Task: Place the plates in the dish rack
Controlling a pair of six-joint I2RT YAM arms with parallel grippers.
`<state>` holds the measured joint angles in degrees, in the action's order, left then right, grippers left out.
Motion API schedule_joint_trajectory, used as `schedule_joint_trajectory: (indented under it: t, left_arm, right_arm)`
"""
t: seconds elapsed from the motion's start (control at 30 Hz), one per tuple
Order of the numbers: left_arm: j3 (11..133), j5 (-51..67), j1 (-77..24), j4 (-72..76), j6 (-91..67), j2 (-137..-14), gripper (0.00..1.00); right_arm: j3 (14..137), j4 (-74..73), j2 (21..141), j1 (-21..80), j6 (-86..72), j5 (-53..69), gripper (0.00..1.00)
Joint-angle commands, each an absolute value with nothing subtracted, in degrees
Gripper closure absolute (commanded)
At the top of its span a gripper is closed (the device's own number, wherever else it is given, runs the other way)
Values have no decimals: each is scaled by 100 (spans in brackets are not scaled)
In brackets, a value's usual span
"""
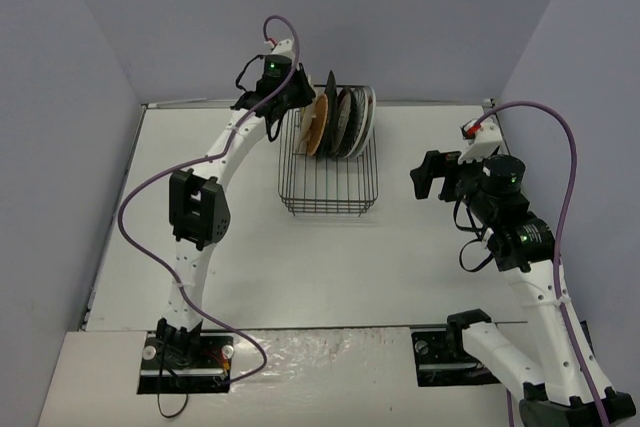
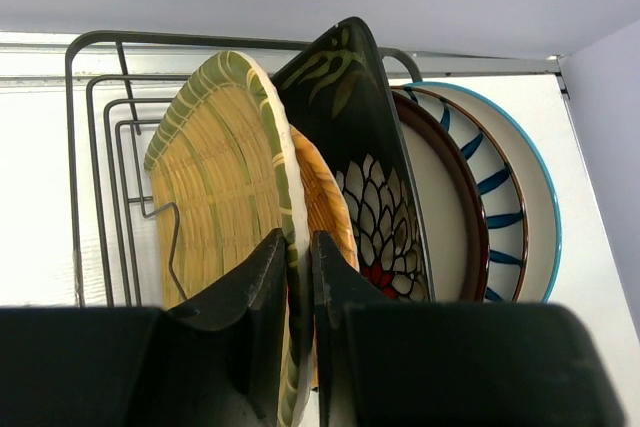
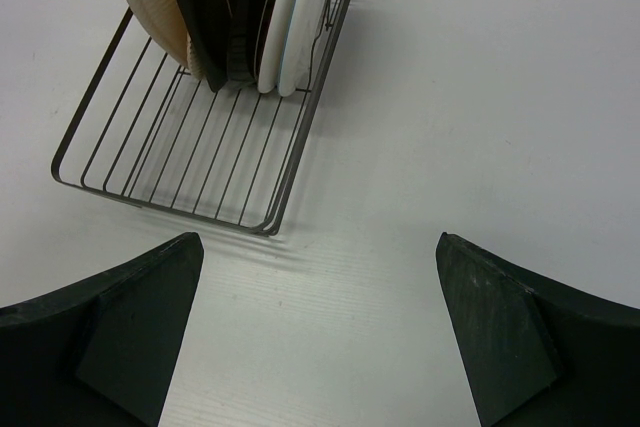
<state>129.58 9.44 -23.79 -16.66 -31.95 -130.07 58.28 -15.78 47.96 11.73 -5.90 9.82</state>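
Note:
The black wire dish rack [image 1: 330, 182] lies mid-table, with several plates standing on edge at its far end [image 1: 342, 122]. In the left wrist view my left gripper [image 2: 298, 239] is shut on the rim of the yellow-green plate [image 2: 215, 172], the leftmost in the row. Behind it stand the orange plate [image 2: 325, 202], the dark square plate [image 2: 350, 107], the red-rimmed cream plate [image 2: 445, 217] and a blue-striped white plate [image 2: 505, 187]. From above, the left gripper [image 1: 298, 97] is at the rack's far left corner. My right gripper [image 1: 430, 175] [image 3: 318, 247] is open and empty, right of the rack [image 3: 190, 152].
The near half of the rack [image 1: 328, 197] holds no plates. A purple wall [image 1: 400, 17] runs close behind the rack, and side walls close in the table on the left and right. The right arm [image 1: 520, 237] is folded over the table's right side.

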Motion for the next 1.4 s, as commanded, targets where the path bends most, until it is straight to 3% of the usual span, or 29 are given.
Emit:
schedule_joint_trajectory:
  t: [0.0,0.13,0.23,0.3,0.37,0.43,0.83,1.07,1.37]
  left_arm:
    - [12660,1280,-2487,-402,-2698,-12171,100]
    - [12917,1274,-2522,-858,-2765,-12422,100]
    - [12943,1266,-2558,-1047,-2822,-12524,92]
    - [12859,1257,-2578,-1084,-2868,-12516,76]
    - [12806,1239,-2584,-1090,-2904,-12473,72]
    - [12737,1148,-2584,-1135,-2894,-12387,55]
    - [12867,735,-2580,-1646,-2509,-11792,7]
    - [12675,504,-2583,-2144,-2120,-11176,3]
    - [10934,-983,-2481,-2798,-1022,-8759,3]
  right_arm:
    - [5915,-1349,4864,1213,-545,936,0]
    - [5924,-1350,4887,1213,-545,958,0]
    - [5933,-1345,4895,1213,-545,958,0]
    - [5933,-1348,4893,1213,-554,967,0]
    - [5933,-1353,4893,1213,-554,967,0]
    - [5955,-1354,4873,1213,-546,959,0]
    - [6246,-1348,4969,1213,-476,981,0]
    - [6456,-1354,4981,1213,-449,905,0]
    - [6757,-1362,4698,1213,-295,100,0]
